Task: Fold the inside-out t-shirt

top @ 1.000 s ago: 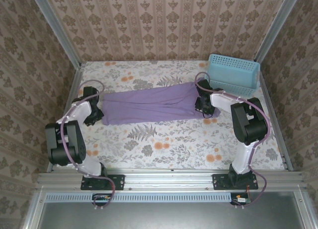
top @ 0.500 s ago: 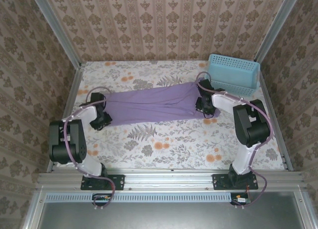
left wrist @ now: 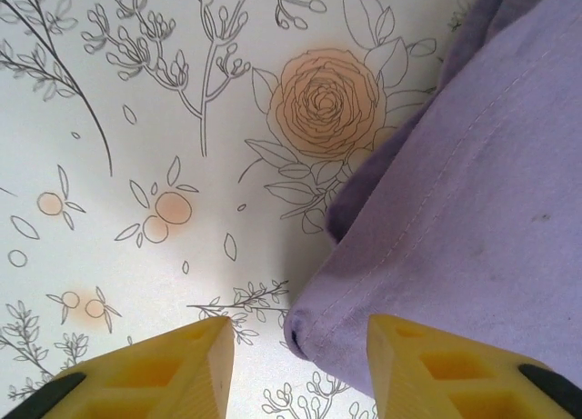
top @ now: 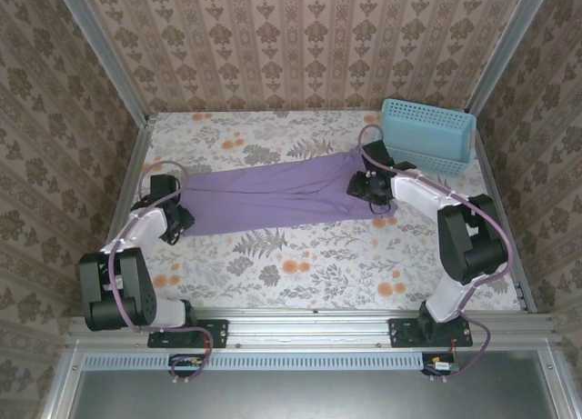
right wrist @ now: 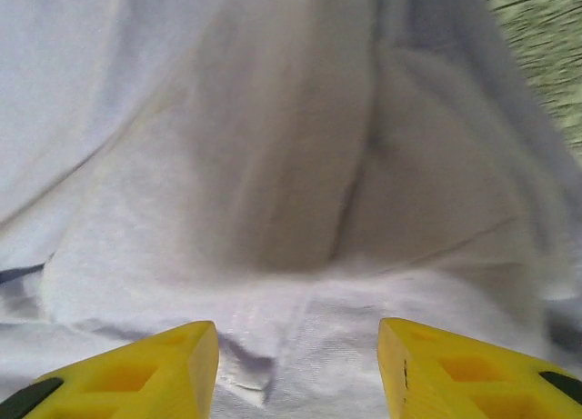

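Left tool point(left wrist: 296, 337) at long, creased lavender t-shirt point(top: 273, 194)

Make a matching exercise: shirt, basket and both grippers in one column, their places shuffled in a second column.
1. shirt
2. basket
3. left gripper
4. right gripper

A. far right corner of the table
B. jaws apart over soft folds at the shirt's right end
C. stretched long across the table's middle
D. jaws apart around the shirt's stitched corner at its left end

Pairs: 1-C, 2-A, 3-D, 4-B
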Robot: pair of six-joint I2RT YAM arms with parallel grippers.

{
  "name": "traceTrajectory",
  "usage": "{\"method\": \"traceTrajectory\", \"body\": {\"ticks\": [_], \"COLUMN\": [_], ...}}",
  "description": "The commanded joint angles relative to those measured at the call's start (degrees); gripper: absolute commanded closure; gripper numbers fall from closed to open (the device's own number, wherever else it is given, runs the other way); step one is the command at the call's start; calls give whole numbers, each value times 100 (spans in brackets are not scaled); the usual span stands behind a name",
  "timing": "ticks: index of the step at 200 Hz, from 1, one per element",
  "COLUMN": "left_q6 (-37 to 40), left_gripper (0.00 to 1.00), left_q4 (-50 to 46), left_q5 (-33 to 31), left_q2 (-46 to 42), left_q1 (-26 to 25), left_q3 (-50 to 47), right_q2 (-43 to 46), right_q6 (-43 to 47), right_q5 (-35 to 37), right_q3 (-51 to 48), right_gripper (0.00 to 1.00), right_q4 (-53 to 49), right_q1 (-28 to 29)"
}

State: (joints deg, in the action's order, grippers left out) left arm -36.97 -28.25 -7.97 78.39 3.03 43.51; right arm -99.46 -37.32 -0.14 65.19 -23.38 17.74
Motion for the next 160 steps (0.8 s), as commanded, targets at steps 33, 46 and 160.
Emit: {"method": "traceTrajectory", "body": {"ticks": [33,46,160], "left_q6": [44,146,377], "left_gripper": [49,49,48], "left_q4": [-107,32,-92], "left_q5": [-181,-63,-173], "left_q2": [-140,-92,1625], "left_q1": [-301,-549,-1536], "left_q3": [104,184,1397], "right_q2": [-771,-889,-857], "right_q6": [-337,-361,-67], "right_q5": [-520,-569,174], "right_q3": [95,190,727], "right_gripper": [43,45,52], "right_q4": [370,392,-242], "right_q1": [85,100,411]}}
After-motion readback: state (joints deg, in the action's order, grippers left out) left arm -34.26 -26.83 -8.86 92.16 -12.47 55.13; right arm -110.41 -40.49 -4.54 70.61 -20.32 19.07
